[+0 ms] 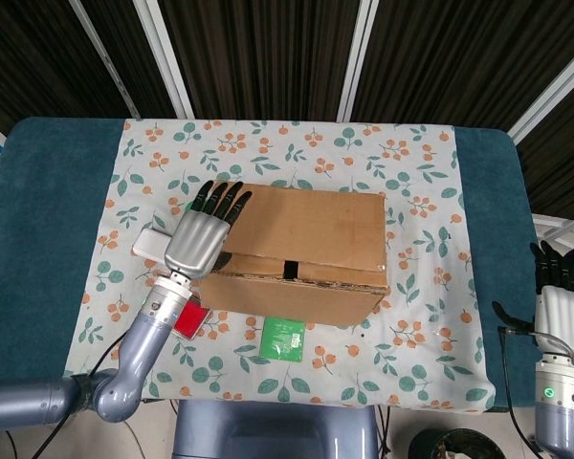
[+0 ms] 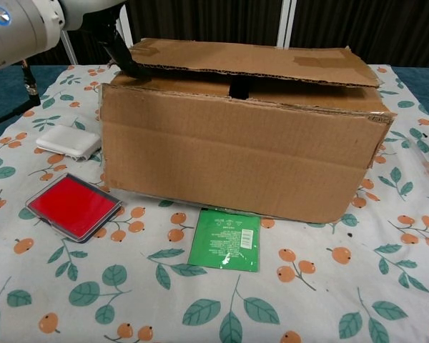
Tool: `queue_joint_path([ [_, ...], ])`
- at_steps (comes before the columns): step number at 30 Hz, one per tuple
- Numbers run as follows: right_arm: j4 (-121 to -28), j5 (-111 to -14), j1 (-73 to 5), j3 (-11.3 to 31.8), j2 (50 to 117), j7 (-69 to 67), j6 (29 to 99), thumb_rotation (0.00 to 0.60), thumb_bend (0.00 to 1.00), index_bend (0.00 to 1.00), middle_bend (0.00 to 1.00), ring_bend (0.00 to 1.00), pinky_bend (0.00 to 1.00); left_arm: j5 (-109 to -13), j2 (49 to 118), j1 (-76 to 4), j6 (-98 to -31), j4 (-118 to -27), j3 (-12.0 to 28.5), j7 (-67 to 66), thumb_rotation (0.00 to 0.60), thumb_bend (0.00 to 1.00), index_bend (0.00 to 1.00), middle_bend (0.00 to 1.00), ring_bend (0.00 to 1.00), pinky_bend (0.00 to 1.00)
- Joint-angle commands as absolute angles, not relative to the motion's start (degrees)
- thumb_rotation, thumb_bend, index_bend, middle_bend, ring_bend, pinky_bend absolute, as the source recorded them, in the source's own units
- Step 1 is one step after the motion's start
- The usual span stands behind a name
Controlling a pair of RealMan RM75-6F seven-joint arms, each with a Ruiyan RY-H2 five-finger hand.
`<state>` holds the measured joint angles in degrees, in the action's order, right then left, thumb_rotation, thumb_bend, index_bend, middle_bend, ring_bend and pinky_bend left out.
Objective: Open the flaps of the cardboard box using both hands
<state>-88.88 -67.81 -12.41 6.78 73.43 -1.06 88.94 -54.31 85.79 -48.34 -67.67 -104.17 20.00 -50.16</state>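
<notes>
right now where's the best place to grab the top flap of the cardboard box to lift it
Probably the top flap's free front edge, which stops short of the cardboard box front and stands slightly raised, leaving a dark gap beneath. Fingers could hook under that lip from the front. The left hand lies over the left end; the right hand hangs far off by the table edge.
</notes>
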Motion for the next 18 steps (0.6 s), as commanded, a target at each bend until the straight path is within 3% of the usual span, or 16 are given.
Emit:
queue_joint_path([
  [1,-89.5,-68.0,-12.3,7.5,73.2,-0.8,88.2,0.6,0.25,0.0,0.0,0.0,0.21,-56.1,86.9,-50.2,-67.2,-100.9,19.5,-49.6,0.6,0.23,0.0,0.0,0.0,0.0],
  [18,-90.7,-68.1,-11.0,10.6,73.1,-1.8,86.1,0.6,0.26,0.0,0.0,0.0,0.21,-57.5,87.0,-60.3,-61.6,-85.2,24.1,-48.3,0.6,0.26,0.0,0.0,0.0,0.0],
])
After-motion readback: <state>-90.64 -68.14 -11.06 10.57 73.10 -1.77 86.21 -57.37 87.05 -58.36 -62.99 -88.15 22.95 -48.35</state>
